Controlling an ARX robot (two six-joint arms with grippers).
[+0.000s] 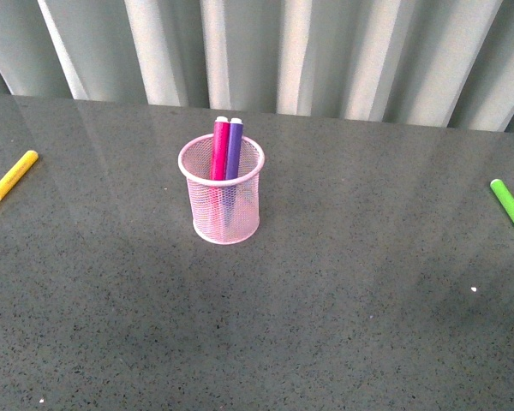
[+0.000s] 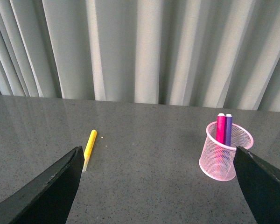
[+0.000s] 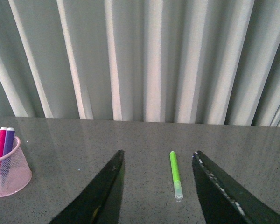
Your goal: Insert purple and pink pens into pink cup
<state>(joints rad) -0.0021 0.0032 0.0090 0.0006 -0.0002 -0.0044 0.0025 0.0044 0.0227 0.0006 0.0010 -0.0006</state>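
The pink cup (image 1: 222, 203) stands upright on the grey table, a little left of centre. Inside it the pink pen (image 1: 220, 147) and the purple pen (image 1: 234, 147) stand side by side, white tips up, leaning on the far rim. Neither arm shows in the front view. In the left wrist view my left gripper (image 2: 157, 156) is open above bare table, with the cup (image 2: 221, 154) beside one finger. In the right wrist view my right gripper (image 3: 159, 158) is open and empty, the cup (image 3: 8, 172) well off to one side.
A yellow marker (image 1: 12, 179) lies at the table's left edge and a green marker (image 1: 510, 208) at its right edge. The green marker (image 3: 175, 172) lies on the table between the right gripper's fingers, below them. Pleated grey curtains close off the back.
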